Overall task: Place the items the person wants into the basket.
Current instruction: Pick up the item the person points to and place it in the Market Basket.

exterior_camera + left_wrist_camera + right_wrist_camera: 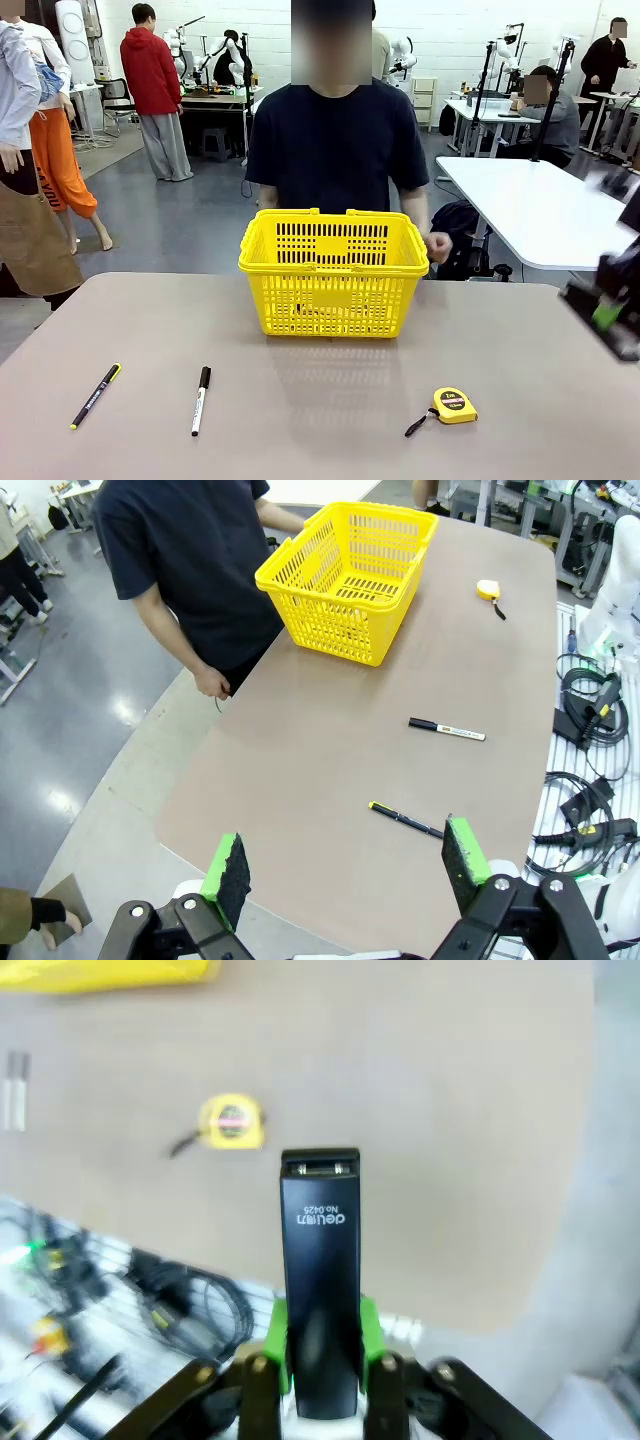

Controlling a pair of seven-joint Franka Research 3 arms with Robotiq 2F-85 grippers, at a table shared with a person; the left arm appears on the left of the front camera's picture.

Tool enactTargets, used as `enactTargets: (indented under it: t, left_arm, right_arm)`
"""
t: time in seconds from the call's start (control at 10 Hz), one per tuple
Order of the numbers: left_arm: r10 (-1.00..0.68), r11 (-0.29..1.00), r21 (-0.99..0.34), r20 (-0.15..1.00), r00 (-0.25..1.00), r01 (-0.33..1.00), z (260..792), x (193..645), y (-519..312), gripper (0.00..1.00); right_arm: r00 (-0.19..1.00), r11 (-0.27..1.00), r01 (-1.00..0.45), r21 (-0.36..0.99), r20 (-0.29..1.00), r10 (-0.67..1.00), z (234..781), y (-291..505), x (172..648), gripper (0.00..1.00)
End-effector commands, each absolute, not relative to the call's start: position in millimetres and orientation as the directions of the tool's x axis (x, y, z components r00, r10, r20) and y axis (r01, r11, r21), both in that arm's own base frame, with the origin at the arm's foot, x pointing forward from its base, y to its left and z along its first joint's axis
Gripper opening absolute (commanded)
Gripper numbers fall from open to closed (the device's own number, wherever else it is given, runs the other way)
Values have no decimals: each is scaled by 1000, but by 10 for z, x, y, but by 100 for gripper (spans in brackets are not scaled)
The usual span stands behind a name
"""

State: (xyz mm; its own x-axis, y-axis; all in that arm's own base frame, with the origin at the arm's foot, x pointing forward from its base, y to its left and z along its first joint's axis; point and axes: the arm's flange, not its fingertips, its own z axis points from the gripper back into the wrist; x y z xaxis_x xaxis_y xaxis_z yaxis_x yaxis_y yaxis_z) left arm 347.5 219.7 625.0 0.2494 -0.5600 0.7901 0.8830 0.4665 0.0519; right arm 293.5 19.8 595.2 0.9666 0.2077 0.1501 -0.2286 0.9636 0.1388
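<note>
our right hand (322,1338) is clamped on the stapler (320,1250), holding it near one end so the long black body juts out ahead of the green pads. in the front view this hand sits blurred at the right edge of the table (320,430), raised off it and well apart from the basket (330,300). the basket stands at the far middle of the table, just in front of the person (335,140). our left hand (346,858) hangs high by the left end of the table, jaws wide and holding nothing. we judge the step in hand to be the carry: the stapler is picked and not yet delivered. the next move calls for swinging the right hand across to a spot over the basket's open top. it must stay high enough to clear the rim, where the handles seem to lie folded, then lower a little and open so the stapler drops inside, not on the edge. the tape measure (455,405) lies on the near right of the table, likely the next pick, while the two pens (96,396) on the near left should stay put.
</note>
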Motion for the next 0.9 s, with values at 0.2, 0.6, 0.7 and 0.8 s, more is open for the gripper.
enactTargets:
  t: [0.2,0.6,0.7,0.8]
  left_arm:
    - [-560,452,71,798,221,889,6261,3476,2216,100]
    - [-560,452,71,798,221,889,6261,3476,2216,100]
    - [-560,452,71,798,221,889,6261,3476,2216,100]
    - [-560,452,71,798,221,889,6261,3476,2216,100]
  right_arm:
    - [840,817,-541,199,79,537,7015,960,3388,0]
    - [701,695,-713,97,55,711,6881,2482,4574,0]
    - [673,669,-740,69,73,736,6803,2787,4804,0]
    - [652,651,-758,40,84,753,6697,3062,5052,0]
